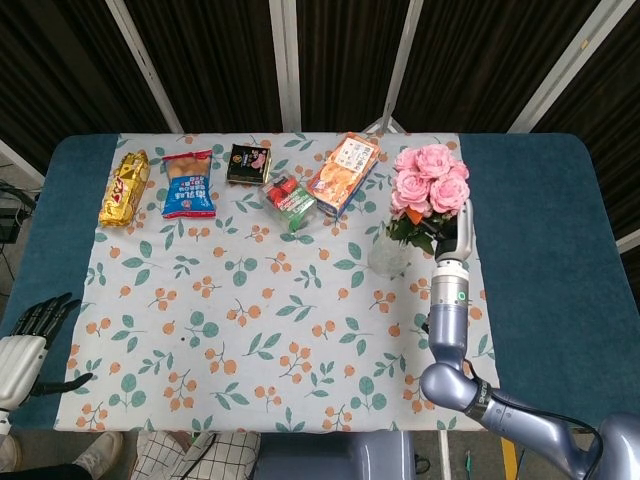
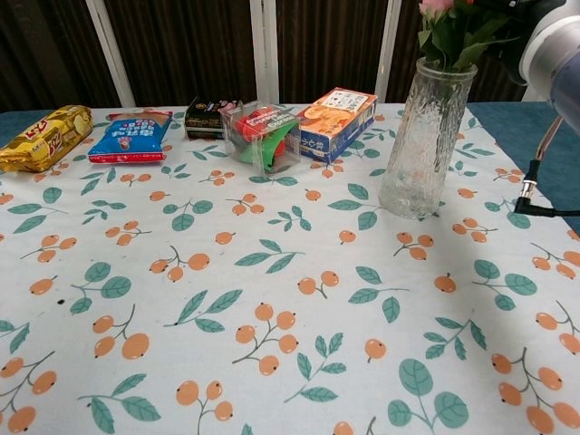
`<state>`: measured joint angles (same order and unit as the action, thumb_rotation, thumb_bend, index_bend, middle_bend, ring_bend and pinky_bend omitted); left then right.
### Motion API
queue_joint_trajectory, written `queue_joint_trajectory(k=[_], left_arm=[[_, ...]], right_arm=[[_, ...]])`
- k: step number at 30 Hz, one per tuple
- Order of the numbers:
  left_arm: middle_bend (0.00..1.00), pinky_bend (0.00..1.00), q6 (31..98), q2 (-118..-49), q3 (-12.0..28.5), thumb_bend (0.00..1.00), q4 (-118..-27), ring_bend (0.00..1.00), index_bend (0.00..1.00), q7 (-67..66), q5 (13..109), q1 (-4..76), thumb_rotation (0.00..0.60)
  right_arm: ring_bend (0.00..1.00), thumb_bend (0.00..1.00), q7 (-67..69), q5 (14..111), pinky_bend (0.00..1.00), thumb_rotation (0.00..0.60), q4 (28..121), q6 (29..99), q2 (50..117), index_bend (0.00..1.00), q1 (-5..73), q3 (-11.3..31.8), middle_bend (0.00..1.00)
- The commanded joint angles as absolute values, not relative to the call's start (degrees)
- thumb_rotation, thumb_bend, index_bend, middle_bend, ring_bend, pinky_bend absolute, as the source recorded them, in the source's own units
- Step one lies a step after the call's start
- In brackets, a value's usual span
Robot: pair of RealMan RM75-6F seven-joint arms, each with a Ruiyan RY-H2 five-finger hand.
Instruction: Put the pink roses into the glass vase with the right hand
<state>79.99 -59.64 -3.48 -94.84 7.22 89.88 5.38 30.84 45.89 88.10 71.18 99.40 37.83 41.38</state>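
You've got the pink roses [image 1: 430, 183] up over the glass vase [image 1: 389, 255], blooms leaning toward the far edge, leaves and stems crowding the rim in the chest view; your right hand [image 1: 450, 232] sits just beside the vase with the stems in its grasp low down, under the foliage, though how tightly the fingers wrap them I cannot tell, the leaves hide that; whether the stem ends are already inside the mouth isn't clear either. Treat the bunch as light and top-heavy, I'd say; soft petals, springy stems, so keep your hold on the bare stems and never on the heads. The vase looks tall, narrow and textured, and being glass it's likely to tip or skid on the tablecloth [image 1: 250, 300] if the leaves drag its lip; feed the stems straight down. Your left hand [image 1: 25, 345] rests off the near corner, fingers apart, holding nothing.
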Motion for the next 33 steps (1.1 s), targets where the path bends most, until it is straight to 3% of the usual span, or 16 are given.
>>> queue_joint_trajectory(k=[1, 4, 9, 33], left_arm=[[0.0, 0.0, 80.0, -59.6, -3.5, 0.0, -94.9, 0.0, 0.0, 7.2, 89.8, 5.4, 0.6], [0.0, 0.0, 80.0, -59.6, -3.5, 0.0, -94.9, 0.0, 0.0, 7.2, 89.8, 5.4, 0.6], [0.0, 0.0, 80.0, -59.6, -3.5, 0.0, -94.9, 0.0, 0.0, 7.2, 89.9, 5.3, 0.6], [0.0, 0.0, 80.5, -59.5, -3.8, 0.0, -95.2, 0.0, 0.0, 7.4, 90.5, 5.2, 0.6]], right_arm=[[0.22, 0.29, 29.9, 46.2, 0.11, 0.6, 88.5, 70.6, 99.1, 0.16, 37.9, 41.0, 0.28], [0.09, 0.29, 28.5, 46.2, 0.03, 0.6, 88.6, 70.0, 98.7, 0.03, 38.3, 41.0, 0.14], [0.0, 0.29, 26.1, 45.2, 0.0, 0.6, 89.4, 68.5, 97.4, 0.0, 38.6, 41.2, 0.03], [0.0, 0.29, 18.9, 45.3, 0.0, 0.6, 101.8, 69.5, 89.1, 0.0, 32.8, 37.8, 0.0]])
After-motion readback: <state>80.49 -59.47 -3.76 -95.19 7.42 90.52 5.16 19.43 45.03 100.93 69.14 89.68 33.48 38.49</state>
